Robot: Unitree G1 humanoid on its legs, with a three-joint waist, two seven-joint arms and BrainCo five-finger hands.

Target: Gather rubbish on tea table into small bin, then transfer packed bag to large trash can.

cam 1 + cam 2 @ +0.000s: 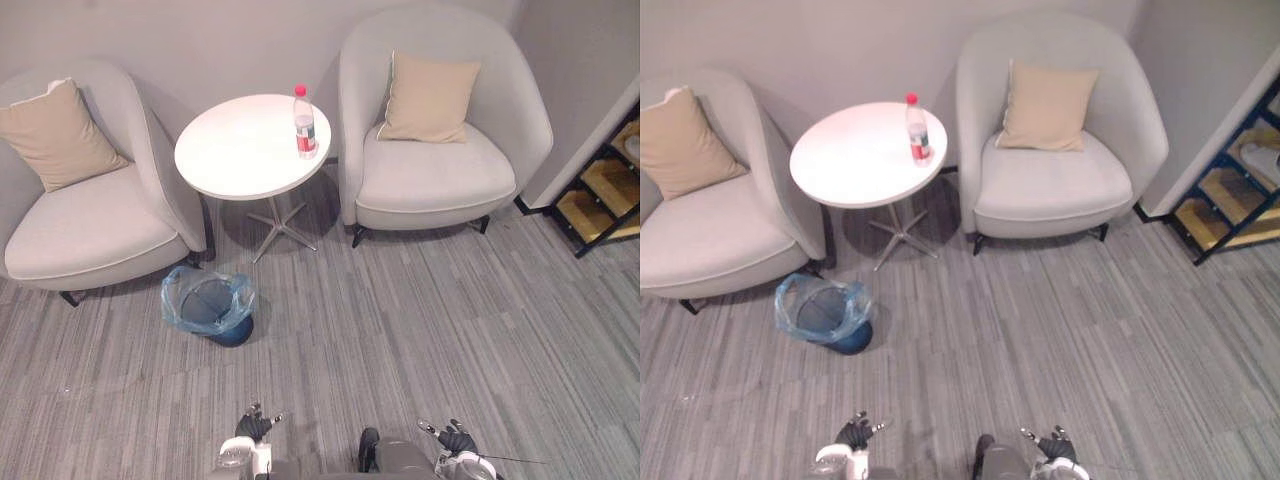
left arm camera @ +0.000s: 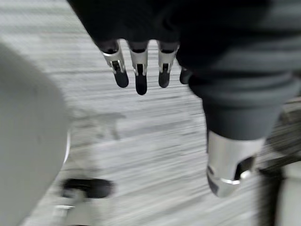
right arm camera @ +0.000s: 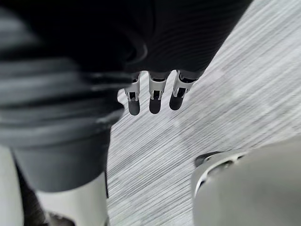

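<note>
- Centrally, at the far side, a round white tea table point(image 1: 240, 150) stands between a pale grey left armchair point(image 1: 80, 225) and a pale grey right armchair point(image 1: 440, 170).
- Clear plastic bottle with red cap and label point(image 1: 304, 123): upright on the table, near its right edge.
- Small dark blue bin lined with a translucent blue bag point(image 1: 209, 305): on the grey striped floor point(image 1: 400, 320), nearer than the table, just beside the left armchair.
- Left hand point(image 1: 253, 425) and right hand point(image 1: 455, 436): low at the near edge, well apart from the table, fingers straight and relaxed, holding nothing.
</note>
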